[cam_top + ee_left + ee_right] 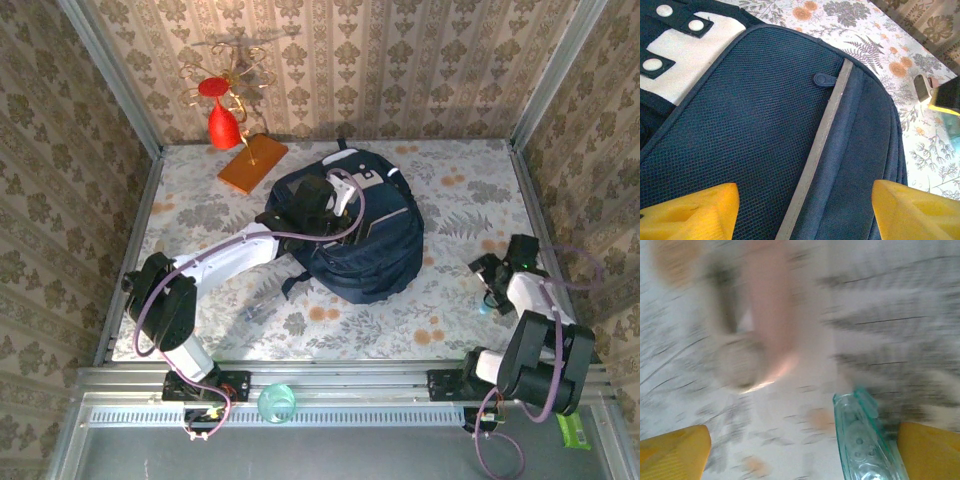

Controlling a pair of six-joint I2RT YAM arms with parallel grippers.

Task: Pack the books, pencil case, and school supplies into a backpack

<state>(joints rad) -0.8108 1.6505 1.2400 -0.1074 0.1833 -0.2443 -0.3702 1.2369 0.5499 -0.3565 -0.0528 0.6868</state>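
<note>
The navy backpack (pixel 365 235) lies in the middle of the table. My left gripper (pixel 320 205) hovers over its upper left part. In the left wrist view it is open (pixel 805 192) just above the backpack's mesh panel (pixel 740 135) and a pale stripe (pixel 815 155), holding nothing. My right gripper (pixel 497 283) is low over the table at the right, open (pixel 804 432). A teal translucent supply piece (pixel 865 440) lies on the cloth just inside its right finger (pixel 930 450). A blurred pinkish piece (pixel 767 305) lies farther ahead. The books and the pencil case are hidden.
An orange slab (pixel 252 163) and a red ornament on a gold wire stand (pixel 222 122) sit at the back left. A teal round thing (pixel 277 403) rests on the front rail. Patterned walls close in three sides. Bare floral cloth (pixel 460 200) separates backpack and right arm.
</note>
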